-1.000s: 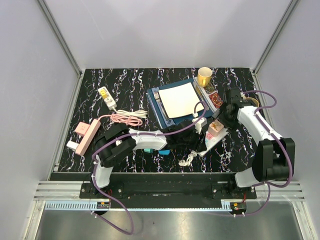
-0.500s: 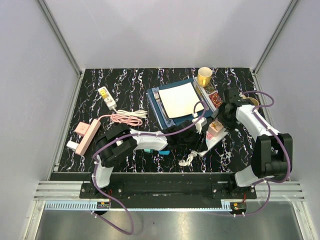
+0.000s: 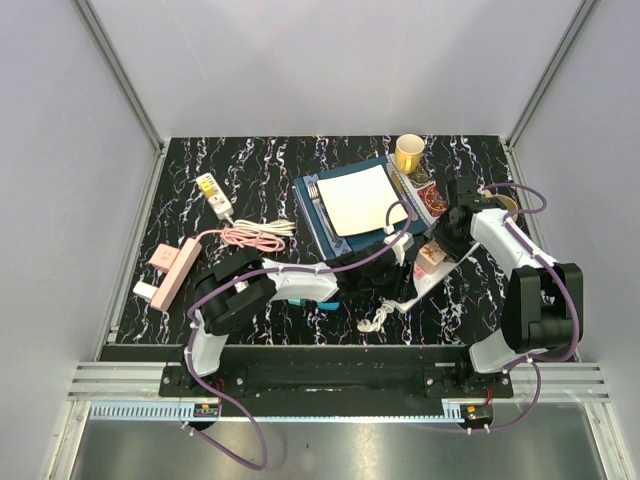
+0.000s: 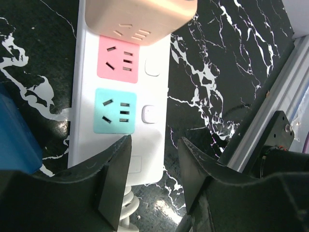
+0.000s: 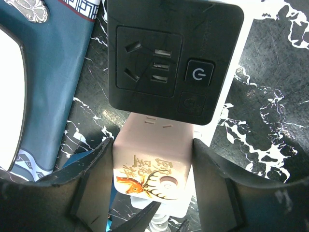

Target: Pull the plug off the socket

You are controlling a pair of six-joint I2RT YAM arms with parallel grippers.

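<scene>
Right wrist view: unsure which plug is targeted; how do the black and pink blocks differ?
The black block looks larger than the pink block. The black block shows a socket and power button; the pink block a deer print. The right end effector flanks the pink block, not the black block. Both sit on the white strip.

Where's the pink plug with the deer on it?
In the right wrist view the pink plug sits between the right gripper's fingers, just below the black socket block. From above, it lies right of the blue mat.

Black marbled table (image 3: 260,160): pink power strip (image 3: 175,270), small white-yellow strip (image 3: 213,194), coiled pink cable (image 3: 255,236), blue stack (image 3: 322,238), white power strip (image 4: 159,92).
</scene>
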